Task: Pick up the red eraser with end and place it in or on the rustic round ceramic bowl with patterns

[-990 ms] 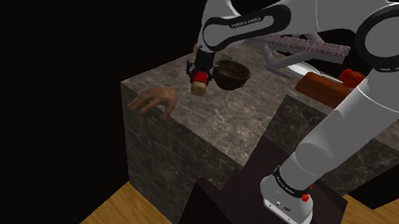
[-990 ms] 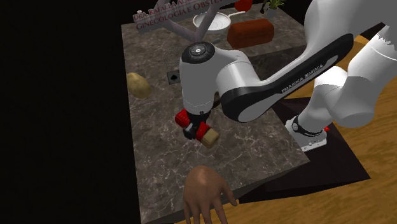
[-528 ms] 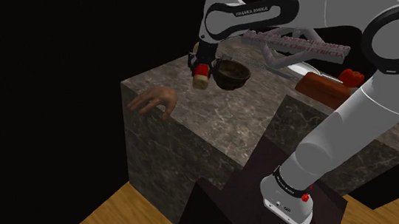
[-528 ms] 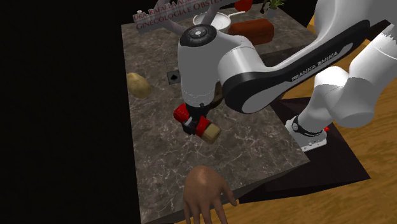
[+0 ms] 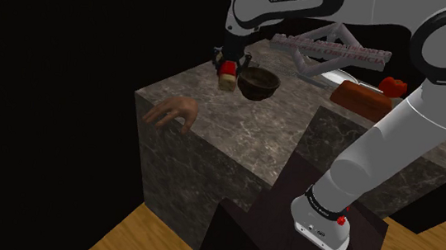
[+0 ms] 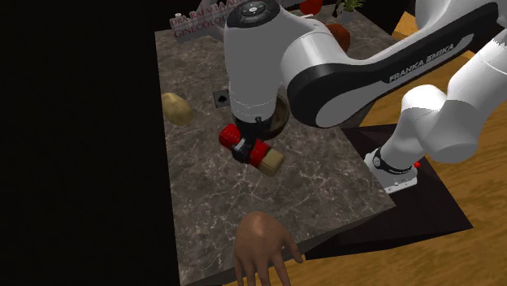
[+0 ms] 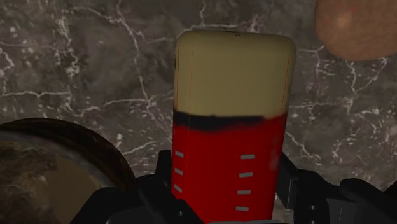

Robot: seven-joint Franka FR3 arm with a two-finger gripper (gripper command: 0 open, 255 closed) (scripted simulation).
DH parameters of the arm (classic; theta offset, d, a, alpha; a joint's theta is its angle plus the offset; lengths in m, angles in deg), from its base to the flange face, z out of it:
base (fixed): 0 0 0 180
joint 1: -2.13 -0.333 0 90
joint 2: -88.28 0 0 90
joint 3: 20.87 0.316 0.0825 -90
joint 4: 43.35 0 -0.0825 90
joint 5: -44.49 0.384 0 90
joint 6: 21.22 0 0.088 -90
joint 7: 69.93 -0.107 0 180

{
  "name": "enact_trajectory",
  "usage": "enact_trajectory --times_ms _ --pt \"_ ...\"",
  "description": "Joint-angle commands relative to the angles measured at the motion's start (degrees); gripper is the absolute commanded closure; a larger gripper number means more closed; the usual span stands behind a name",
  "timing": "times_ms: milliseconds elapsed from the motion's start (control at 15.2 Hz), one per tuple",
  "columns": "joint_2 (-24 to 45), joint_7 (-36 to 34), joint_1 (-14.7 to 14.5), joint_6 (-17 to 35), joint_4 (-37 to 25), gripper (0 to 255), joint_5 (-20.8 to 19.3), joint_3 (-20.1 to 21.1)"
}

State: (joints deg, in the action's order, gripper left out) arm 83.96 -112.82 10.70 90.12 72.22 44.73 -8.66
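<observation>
Eraser [image 5: 229,77] now lifted higher, brought nearer bowl [image 5: 259,83]. Red body clamped between tool [image 6: 244,149] fingers, tan end projected past fingertips. Held above counter [image 5: 237,138], just beside bowl rim.

Dark marbled stone counter [image 5: 237,138], block-shaped, on a wood floor [image 5: 129,236]. On top:
- brown bowl [image 5: 260,83]
- flesh-toned hand model [image 5: 171,112] at the counter's edge
- tan potato-like lump [image 6: 176,108], with a small card [image 6: 222,97] with a black mark just beside it
- at the far end, red-brown block [image 5: 363,97], white dish [image 5: 343,75], red round item [image 5: 393,85]
</observation>
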Motion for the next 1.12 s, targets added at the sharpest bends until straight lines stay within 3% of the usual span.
enact_trajectory --times_ms 0,726,1056 --pt "-0.13 -0.07 -0.04 -1.67 -1.56 255 0.03 0.03" --pt "-0.74 0.10 0.03 -10.08 -9.37 255 0.14 -0.07" --pt "-3.68 5.71 2.44 -9.64 -6.04 255 0.34 -3.19"
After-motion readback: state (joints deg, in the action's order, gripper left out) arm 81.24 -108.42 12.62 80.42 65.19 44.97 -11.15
